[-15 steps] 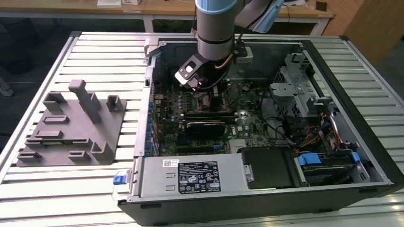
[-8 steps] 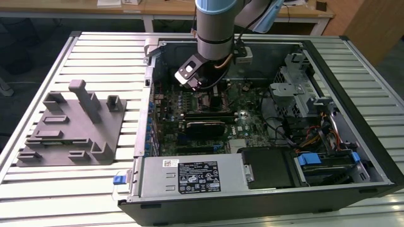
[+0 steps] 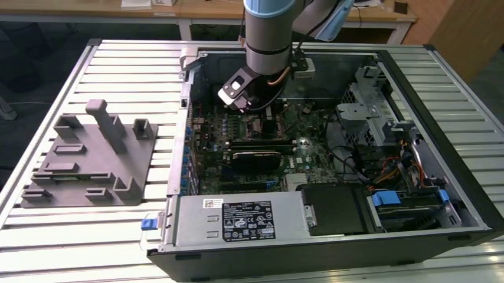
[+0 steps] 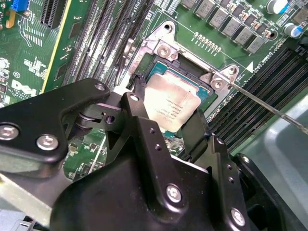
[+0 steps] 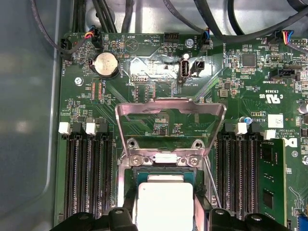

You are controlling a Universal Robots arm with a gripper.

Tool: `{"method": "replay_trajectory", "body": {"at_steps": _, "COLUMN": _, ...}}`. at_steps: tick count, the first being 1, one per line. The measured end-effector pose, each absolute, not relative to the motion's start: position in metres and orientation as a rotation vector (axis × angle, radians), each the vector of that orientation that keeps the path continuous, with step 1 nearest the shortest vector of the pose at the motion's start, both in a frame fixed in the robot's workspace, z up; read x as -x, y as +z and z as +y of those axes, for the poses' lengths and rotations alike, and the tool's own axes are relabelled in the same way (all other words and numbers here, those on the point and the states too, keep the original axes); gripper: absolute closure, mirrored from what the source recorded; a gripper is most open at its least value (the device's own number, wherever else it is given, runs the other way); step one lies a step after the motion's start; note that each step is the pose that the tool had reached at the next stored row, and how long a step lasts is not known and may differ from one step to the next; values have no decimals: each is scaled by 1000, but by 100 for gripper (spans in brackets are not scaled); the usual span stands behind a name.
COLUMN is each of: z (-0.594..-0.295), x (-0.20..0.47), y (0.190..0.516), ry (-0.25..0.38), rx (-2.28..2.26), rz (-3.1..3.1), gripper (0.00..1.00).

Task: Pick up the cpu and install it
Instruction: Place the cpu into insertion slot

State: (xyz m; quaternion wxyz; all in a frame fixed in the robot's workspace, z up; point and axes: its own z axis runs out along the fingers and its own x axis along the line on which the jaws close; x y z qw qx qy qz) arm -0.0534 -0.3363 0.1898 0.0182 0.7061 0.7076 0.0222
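I have my black claw [image 4: 168, 115] part open around the flat silvery square cpu [image 4: 171, 103] at the dark metal-rimmed socket [image 4: 183, 77], toward eleven o'clock inside the exterior view's open steel case [image 3: 315, 259].

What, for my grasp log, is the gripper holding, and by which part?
Nothing yet; the fingers are part open around two opposite side edges of the cpu, at the open socket.

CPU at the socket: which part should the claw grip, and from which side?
Grip the cpu by two opposite thin edges, coming straight down from above. It lies flat, pale top up, at the socket frame, so only the edges offer purchase. Use the pair clear of the hinge of the raised load plate; the claw is part open around that pair.
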Motion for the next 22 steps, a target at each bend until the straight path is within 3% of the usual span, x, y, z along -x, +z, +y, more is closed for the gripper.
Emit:
{"method": "replay_trajectory", "body": {"at_steps": 3, "z": -336, "x": 53, "y": 189, "ry": 71, "rx": -2193, "rz": 2198, "gripper": 45}}
{"method": "replay_trajectory", "body": {"at_steps": 4, "z": -336, "x": 53, "y": 189, "ry": 70, "rx": -2193, "rz": 2198, "gripper": 38}}
{"method": "replay_trajectory", "body": {"at_steps": 22, "z": -336, "x": 53, "y": 202, "ry": 69, "rx": -2193, "rz": 2197, "gripper": 38}}
